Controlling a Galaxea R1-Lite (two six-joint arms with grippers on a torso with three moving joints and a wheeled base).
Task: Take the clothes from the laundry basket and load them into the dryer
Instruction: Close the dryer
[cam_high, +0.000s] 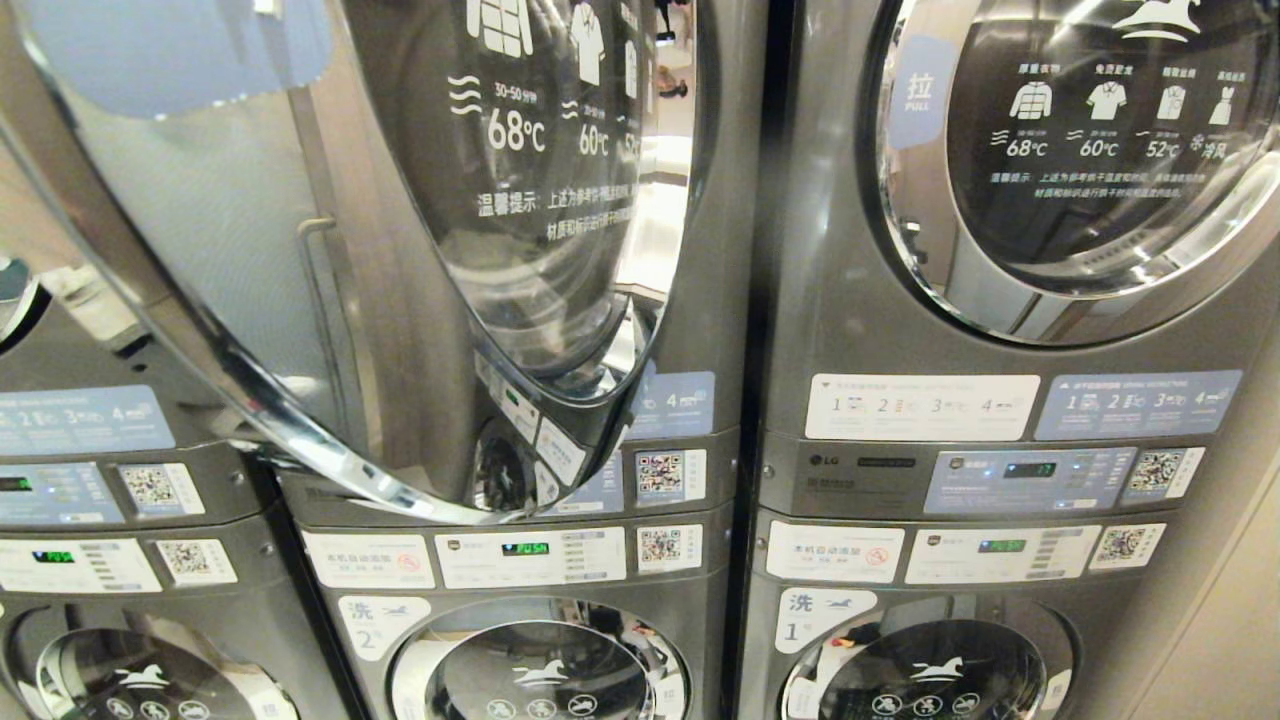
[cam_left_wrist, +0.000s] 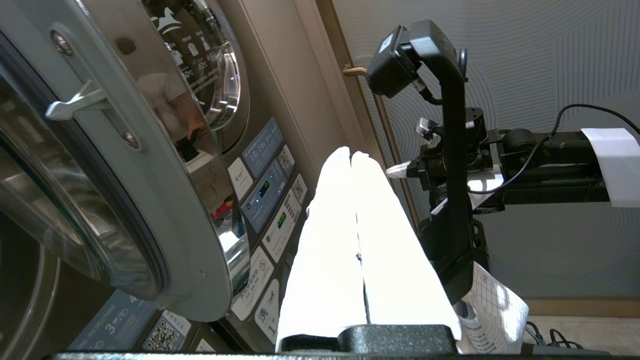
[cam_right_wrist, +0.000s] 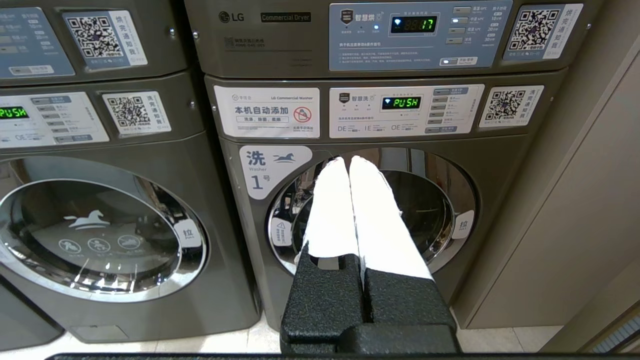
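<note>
Standing open already: dryer door (cam_high: 330, 250). Hanging closed and empty: left tool (cam_left_wrist: 351, 156), right tool (cam_right_wrist: 348, 161). Showing no clothes, no basket; loading not yet begun.

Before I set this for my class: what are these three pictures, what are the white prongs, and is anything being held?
A laundry robot stands before stacked machines. The head view looks forward: the middle dryer's door hangs open, while the right dryer is shut. The other two pictures come from cameras on the wrists. The white prongs are gripper fingers. The left gripper is beside the open door, fingers together, empty; the right arm shows behind it. The right gripper points at washer 1, shut and empty. No clothes or basket appear.
</note>
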